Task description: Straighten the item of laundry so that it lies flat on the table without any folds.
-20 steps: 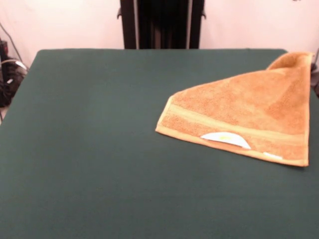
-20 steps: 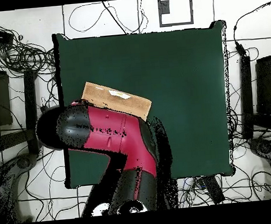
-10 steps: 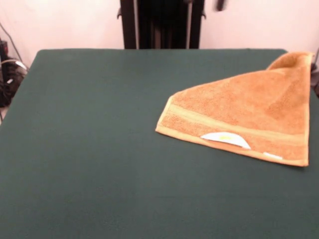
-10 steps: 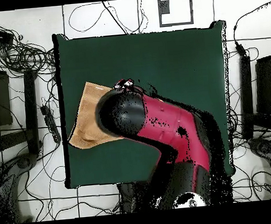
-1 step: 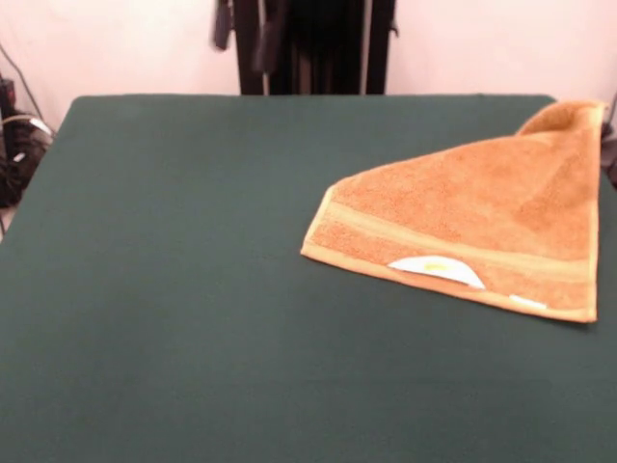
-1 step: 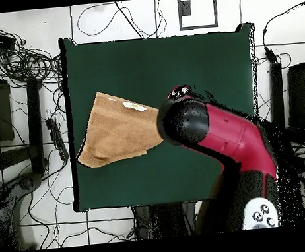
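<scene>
The item of laundry (image 5: 472,222) is an orange-tan towel lying folded into a rough triangle at the table's right side, with one corner humped up at the far right edge. Its white label (image 5: 436,268) shows near the front hem. From above, the towel (image 6: 119,131) lies by the left edge of the green table (image 6: 196,61), and the red and black arm (image 6: 215,132) overlaps its right tip. Only a blurred dark part of the gripper (image 5: 224,24) shows, at the top edge and well away from the towel.
Cables and black boxes (image 6: 17,63) crowd the floor around the table. Dark gear (image 5: 14,145) sits off the table's left edge in the front view. The table (image 5: 174,270) stretches wide to the left of the towel.
From above, the arm has swung from over the towel's left part to its right, uncovering most of it. The blurred dark part at the front view's top moved leftward. The towel has not moved.
</scene>
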`<action>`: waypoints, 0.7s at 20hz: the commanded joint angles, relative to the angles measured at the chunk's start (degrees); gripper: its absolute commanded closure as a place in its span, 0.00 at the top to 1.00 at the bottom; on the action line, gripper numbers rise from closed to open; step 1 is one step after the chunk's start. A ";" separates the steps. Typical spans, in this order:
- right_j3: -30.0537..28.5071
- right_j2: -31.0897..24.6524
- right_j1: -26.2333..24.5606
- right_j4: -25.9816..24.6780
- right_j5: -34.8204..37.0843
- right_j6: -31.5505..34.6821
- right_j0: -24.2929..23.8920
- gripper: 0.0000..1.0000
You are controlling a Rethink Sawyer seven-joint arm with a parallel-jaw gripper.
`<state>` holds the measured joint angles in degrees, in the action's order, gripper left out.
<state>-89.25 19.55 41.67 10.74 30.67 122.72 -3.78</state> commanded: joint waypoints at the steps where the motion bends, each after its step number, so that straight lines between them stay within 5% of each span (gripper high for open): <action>1: -6.26 -14.48 -5.59 -6.09 -3.06 -8.93 -4.28 1.00; 14: -6.82 -18.26 -7.65 -11.54 -6.35 -1.14 -6.50 1.00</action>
<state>-89.77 10.89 37.85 1.80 26.12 122.72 -11.46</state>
